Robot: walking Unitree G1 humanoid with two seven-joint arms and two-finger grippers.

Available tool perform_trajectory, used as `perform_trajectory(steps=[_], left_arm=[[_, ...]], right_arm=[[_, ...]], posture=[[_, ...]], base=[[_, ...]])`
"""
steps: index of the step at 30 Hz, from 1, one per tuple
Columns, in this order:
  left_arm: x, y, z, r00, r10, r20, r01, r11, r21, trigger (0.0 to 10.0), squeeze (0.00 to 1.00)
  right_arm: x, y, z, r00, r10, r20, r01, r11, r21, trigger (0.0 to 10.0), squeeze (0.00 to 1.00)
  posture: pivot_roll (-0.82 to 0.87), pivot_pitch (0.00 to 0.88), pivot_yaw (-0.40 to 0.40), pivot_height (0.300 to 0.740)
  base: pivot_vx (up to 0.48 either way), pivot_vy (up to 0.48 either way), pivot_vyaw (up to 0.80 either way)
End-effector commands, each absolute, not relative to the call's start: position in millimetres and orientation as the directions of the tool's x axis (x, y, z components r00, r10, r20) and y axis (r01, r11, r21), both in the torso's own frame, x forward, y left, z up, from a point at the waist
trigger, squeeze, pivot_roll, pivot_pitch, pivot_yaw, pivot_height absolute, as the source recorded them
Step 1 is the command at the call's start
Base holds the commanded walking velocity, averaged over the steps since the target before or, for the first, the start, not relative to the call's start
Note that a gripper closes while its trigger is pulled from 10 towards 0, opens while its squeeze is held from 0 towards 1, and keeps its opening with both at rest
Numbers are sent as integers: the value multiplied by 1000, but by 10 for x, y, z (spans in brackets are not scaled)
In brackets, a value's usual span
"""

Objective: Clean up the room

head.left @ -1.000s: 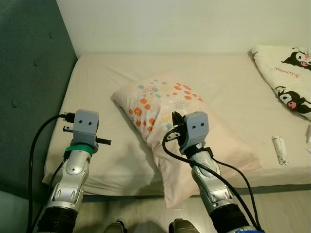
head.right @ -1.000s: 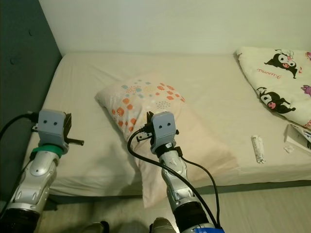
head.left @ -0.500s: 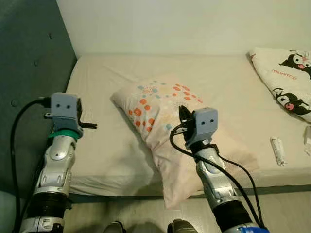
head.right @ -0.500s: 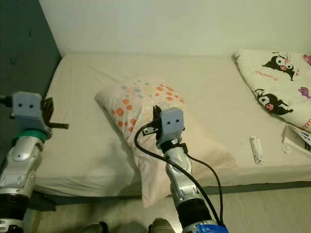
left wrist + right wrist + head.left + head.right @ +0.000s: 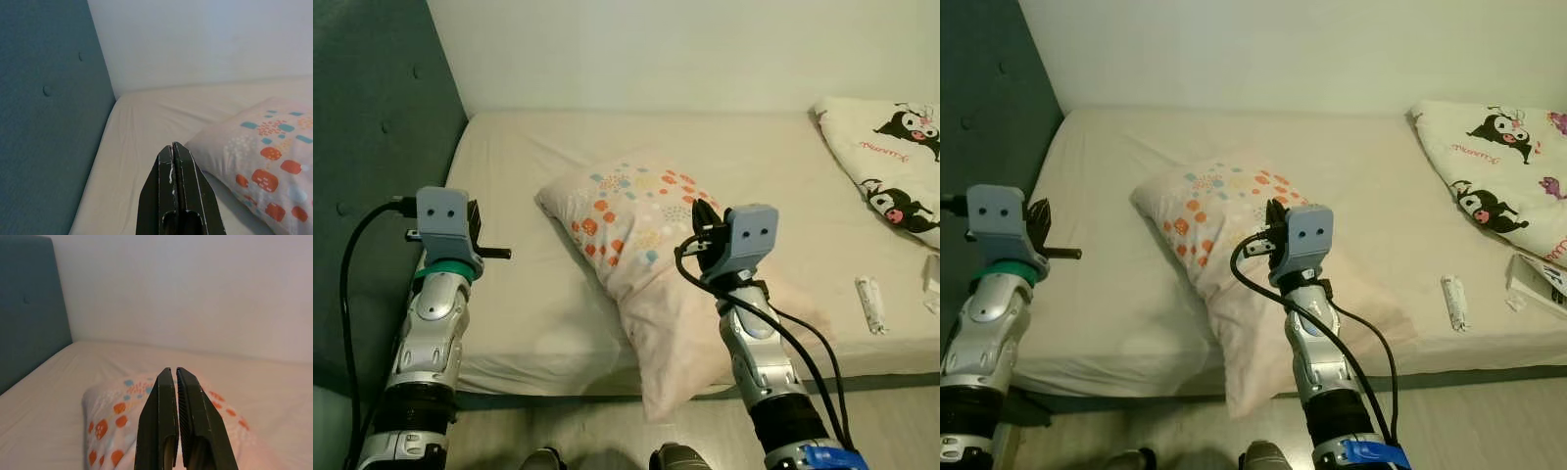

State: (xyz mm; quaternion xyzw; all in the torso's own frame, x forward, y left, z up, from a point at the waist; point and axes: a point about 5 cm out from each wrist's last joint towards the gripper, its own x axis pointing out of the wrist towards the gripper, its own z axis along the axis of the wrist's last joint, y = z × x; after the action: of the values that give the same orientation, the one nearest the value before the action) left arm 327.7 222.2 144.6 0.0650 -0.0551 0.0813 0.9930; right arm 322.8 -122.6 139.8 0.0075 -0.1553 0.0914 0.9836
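Lying askew on the bed (image 5: 538,294), a patterned pillow (image 5: 626,220) overhangs its edge.

Both silver arms rise from the bottom edge of the head views, forearms near upright, black cables looping off each wrist.

Left hand (image 5: 177,152): at the left of the frame, mid-height, green ring below the grey wrist block; fingers pressed flat together, tips meeting.

Right hand (image 5: 172,377): centre-right of the frame, mid-height, wrist block tilted slightly left; fingers lie side by side with a hairline slit between them, holding nothing. A blue band shows at the arm's base.
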Motion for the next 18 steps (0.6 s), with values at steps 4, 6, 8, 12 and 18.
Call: perform_trajectory(steps=[4, 6, 8, 12, 18], left_arm=[[3284, 2205, 1413, 983, 149, 112, -163, 978, 130, 10000, 0], [3288, 2196, 1413, 983, 146, 112, -160, 979, 130, 10000, 0], [3293, 2168, 1408, 984, 139, 115, -153, 980, 130, 10000, 0], [3310, 2165, 1428, 983, 139, 121, -154, 980, 125, 10000, 0], [3335, 2175, 1438, 979, 156, 135, -172, 979, 113, 10000, 0]], right_arm=[[3229, -1258, 1339, 943, 164, 290, -169, 986, -9, 10000, 0], [3232, -1257, 1339, 943, 165, 289, -170, 985, -8, 10000, 0], [3234, -1254, 1334, 941, 171, 292, -175, 984, -15, 10000, 0], [3244, -1244, 1355, 939, 174, 298, -177, 984, -18, 10000, 0], [3252, -1249, 1362, 934, 181, 307, -177, 983, -40, 10000, 0]], posture=[[-24, 0, -31, 740], [-23, 0, -31, 740], [-18, 0, -35, 740], [-20, 0, -31, 740], [-17, 0, -38, 740]], base=[[0, 0, 0], [0, 0, 0], [0, 0, 0], [0, 0, 0], [0, 0, 0]])
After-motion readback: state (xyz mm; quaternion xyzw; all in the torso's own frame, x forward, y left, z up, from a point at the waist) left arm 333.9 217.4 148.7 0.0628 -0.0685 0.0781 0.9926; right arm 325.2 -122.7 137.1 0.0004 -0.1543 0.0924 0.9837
